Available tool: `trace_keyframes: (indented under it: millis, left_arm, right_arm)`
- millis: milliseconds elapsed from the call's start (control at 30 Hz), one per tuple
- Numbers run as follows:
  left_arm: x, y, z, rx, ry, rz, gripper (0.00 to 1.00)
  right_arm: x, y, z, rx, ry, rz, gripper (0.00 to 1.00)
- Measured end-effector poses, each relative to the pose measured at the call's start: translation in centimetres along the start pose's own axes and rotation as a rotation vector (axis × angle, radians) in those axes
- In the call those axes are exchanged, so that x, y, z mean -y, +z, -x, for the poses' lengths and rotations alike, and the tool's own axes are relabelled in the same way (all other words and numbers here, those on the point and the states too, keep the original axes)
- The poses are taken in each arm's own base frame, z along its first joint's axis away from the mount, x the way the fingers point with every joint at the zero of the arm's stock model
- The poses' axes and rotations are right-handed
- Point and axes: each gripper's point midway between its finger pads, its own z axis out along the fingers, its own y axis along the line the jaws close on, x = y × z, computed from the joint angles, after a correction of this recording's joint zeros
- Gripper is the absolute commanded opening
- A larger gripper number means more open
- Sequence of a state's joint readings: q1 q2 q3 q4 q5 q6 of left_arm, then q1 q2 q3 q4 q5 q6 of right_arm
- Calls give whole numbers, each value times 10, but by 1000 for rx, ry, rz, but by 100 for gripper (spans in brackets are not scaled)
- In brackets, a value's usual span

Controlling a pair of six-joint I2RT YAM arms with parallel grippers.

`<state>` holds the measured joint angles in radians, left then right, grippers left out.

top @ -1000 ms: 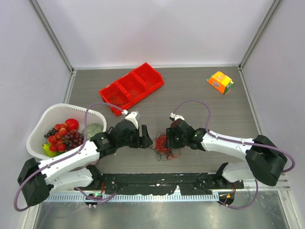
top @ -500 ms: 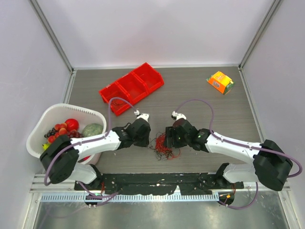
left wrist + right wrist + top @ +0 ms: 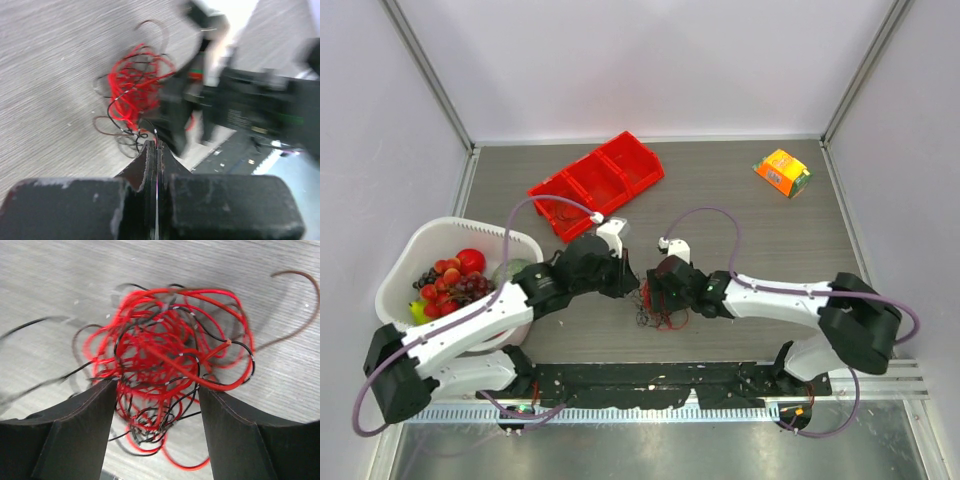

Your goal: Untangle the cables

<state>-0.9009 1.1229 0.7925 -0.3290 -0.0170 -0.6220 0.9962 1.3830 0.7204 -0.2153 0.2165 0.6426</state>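
A: Logging the tangle first. Where does it sit?
B: The cables (image 3: 170, 357) lie on the desk (image 3: 720, 180) as one scribbly clump of red and dark wire. It is near the front, right where the two arms meet.
A: Left side?
B: The left pincer (image 3: 156, 146) has its fingers pressed together. A thin dark strand from the near edge of the clump runs in at the tips, so it is clamped on that wire. The bulk of the red loops lies just beyond it.
A: Right side?
B: The right pincer (image 3: 157, 405) is held apart, one finger on each side of the clump. Red loops fill the gap between them. I cannot tell whether the fingers touch the wire. One brownish loop strays out to the far right.
A: Surroundings?
B: The red bin (image 3: 597, 183) lies behind the arms. The white basket (image 3: 440, 228) of fruit is at the left, and the orange box (image 3: 783, 172) is far back right, well apart from the clump
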Motion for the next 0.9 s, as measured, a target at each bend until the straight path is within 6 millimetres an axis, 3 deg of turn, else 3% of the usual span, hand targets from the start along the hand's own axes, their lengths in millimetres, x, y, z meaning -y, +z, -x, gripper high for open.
trace_keyframes:
  millis: [133,267,300,333,467,633,733,900]
  left_arm:
    - [32,-43,31,72,27,-121,0]
    - [58,-106,74,223,73,-216,0]
    - [69,-138,95,307,90,-255,0]
    - [72,-146,100,331,94,-267,0]
    - [90,-235,152,557,115,-320,0]
    - [94,-320,194,770,109,-320,0]
    - [91,-333,200,806,110,-303,0]
    - [79,-308,196,749,101,-220,0]
  right_arm:
    - [15,19,-2,-1,3,-116,71]
    - [40,23,2,16,42,-212,71]
    - [50,24,4,22,62,-237,71]
    - [61,25,6,25,84,-265,71]
    - [116,21,21,67,219,-383,72]
    - [179,3,22,84,325,-550,73]
    - [200,-8,20,79,366,-600,74]
    - [229,-24,21,78,426,-663,75]
